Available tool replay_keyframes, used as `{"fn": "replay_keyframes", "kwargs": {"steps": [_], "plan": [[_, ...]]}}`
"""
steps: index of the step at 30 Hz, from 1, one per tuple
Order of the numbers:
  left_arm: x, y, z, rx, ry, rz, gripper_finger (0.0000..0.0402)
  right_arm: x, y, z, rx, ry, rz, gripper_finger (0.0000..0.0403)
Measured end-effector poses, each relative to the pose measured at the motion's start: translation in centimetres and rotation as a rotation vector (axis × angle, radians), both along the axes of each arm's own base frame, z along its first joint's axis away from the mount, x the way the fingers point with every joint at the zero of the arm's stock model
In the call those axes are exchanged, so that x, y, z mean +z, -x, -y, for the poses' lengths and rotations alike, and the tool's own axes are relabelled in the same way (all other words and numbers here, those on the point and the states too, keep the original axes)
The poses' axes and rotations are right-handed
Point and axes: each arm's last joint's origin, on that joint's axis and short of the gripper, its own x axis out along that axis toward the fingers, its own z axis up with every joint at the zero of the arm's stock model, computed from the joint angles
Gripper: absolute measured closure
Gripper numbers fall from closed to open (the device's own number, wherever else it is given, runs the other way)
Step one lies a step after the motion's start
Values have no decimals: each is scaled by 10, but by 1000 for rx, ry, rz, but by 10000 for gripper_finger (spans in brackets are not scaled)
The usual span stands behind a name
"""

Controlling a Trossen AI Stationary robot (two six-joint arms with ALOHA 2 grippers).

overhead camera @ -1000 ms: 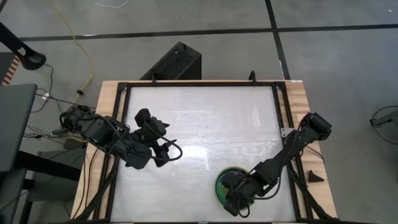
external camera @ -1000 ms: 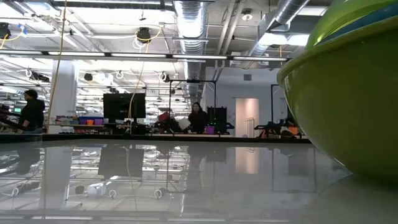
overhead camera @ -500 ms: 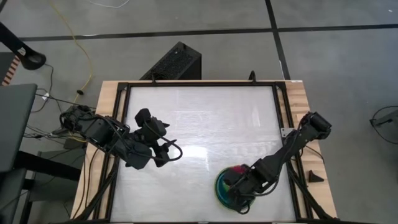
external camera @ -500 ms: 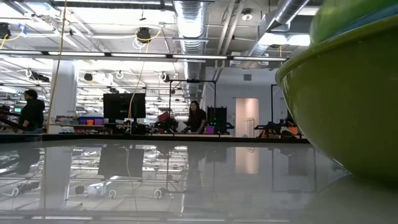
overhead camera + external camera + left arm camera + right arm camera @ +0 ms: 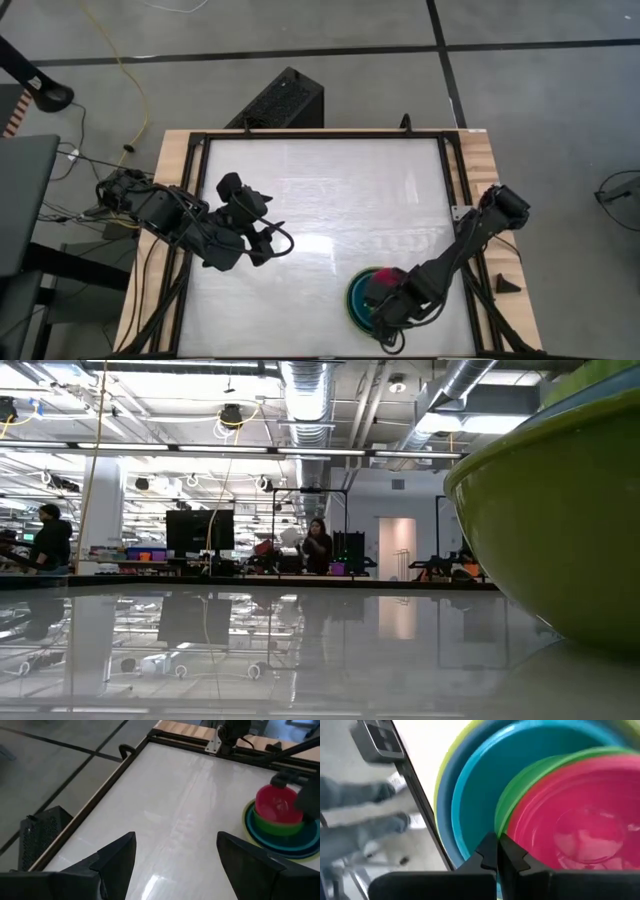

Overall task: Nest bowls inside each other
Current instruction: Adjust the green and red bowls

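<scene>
The bowls are nested in one stack (image 5: 358,300) near the table's near right corner. The magenta-pink bowl (image 5: 276,806) sits in the small lime green bowl (image 5: 275,824), which sits in the teal and light blue ones, all inside the large lime green bowl (image 5: 560,530). My right gripper (image 5: 497,845) hangs shut over the stack, pointing steeply down at the small green bowl's rim. My left gripper (image 5: 175,855) waits open, raised above the table's left half (image 5: 280,243). My right gripper's shut fingertips (image 5: 490,851) stand from above at the small lime green bowl's rim (image 5: 504,817), where the pink bowl meets it. Nothing shows between the fingers. I cannot tell whether they touch the rim.
The white tabletop (image 5: 330,190) lies bare between the two arms, inside a black frame with wooden edges. A small dark wedge (image 5: 507,284) lies on the right wooden edge. People stand in the room far behind the table (image 5: 50,540).
My right gripper has tipped more steeply downward over the stack, moving slightly to the right. The pink bowl shows more fully in the high view. In the low view, the inner bowls that rose above the large bowl's rim have sunk lower.
</scene>
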Motion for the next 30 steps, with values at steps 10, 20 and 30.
{"fn": "replay_keyframes", "kwargs": {"steps": [10,20,30], "plan": [[0,-2,-4,14,6,0,136,-35,-12,-15,80,-31,-111,258],[0,-3,-6,15,0,-3,136,25,-1,-3,-63,-63,217,95],[0,-3,-6,7,-12,-12,136,47,53,10,-320,132,237,141]]}}
